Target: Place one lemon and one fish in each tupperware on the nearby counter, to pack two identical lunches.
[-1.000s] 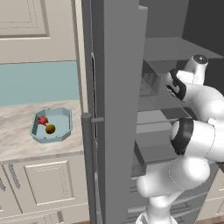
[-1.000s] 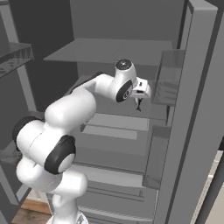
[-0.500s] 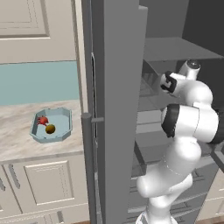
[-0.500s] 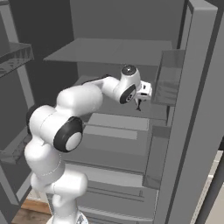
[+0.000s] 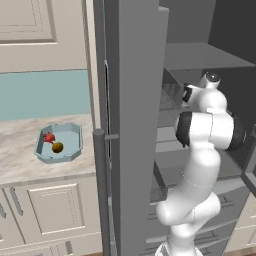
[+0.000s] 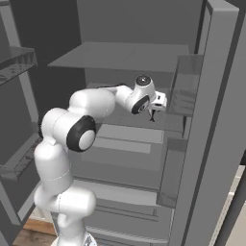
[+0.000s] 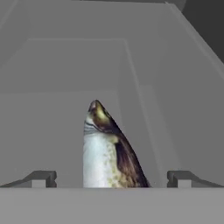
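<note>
Jaws of the gripper (image 7: 112, 178) stand wide, straddling a silver-brown fish (image 7: 107, 151) lying on a grey fridge shelf (image 7: 52, 109); nothing is held. Risk, as judged: closing on the tapered body may squeeze it out sideways. The hand view alone reveals this fish. The left base view alone reveals 1 pale blue tupperware (image 5: 73, 148) on the surface (image 5: 20, 165), holding a lemon (image 5: 57, 147) and a red fish (image 5: 48, 137).
</note>
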Motion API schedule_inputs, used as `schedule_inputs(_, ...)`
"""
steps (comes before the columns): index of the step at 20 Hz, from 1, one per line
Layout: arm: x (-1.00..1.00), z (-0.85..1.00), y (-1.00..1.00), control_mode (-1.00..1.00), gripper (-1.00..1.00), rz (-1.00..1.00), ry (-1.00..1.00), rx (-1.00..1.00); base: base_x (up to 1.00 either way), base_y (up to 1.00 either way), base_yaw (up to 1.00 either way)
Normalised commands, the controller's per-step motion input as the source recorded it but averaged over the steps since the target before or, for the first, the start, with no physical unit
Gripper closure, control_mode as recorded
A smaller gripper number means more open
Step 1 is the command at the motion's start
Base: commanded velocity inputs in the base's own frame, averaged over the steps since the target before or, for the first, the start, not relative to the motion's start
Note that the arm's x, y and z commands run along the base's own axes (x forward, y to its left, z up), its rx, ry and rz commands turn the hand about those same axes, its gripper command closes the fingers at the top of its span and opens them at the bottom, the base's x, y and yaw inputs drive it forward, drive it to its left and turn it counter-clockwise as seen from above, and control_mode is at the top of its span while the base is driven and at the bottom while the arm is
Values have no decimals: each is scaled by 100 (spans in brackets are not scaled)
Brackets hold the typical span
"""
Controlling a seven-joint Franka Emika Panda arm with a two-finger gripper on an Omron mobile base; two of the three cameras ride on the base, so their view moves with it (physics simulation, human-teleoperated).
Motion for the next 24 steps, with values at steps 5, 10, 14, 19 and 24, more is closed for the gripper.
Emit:
schedule_inputs(5, 0, -24, 0, -100, 100, 0, 1, 0, 0, 0, 0)
schedule_inputs(10, 0, 0, 0, -100, 100, 0, 0, 0, 0, 0, 0)
schedule_inputs(14, -55, 2, 0, -100, 100, 0, -12, 0, 0, 0, 0)
schedule_inputs(19, -99, 33, 1, -100, 100, 0, -23, 0, 0, 0, 0)
schedule_inputs(24, -100, 99, 15, -100, 100, -3, 3, 1, 0, 0, 0)
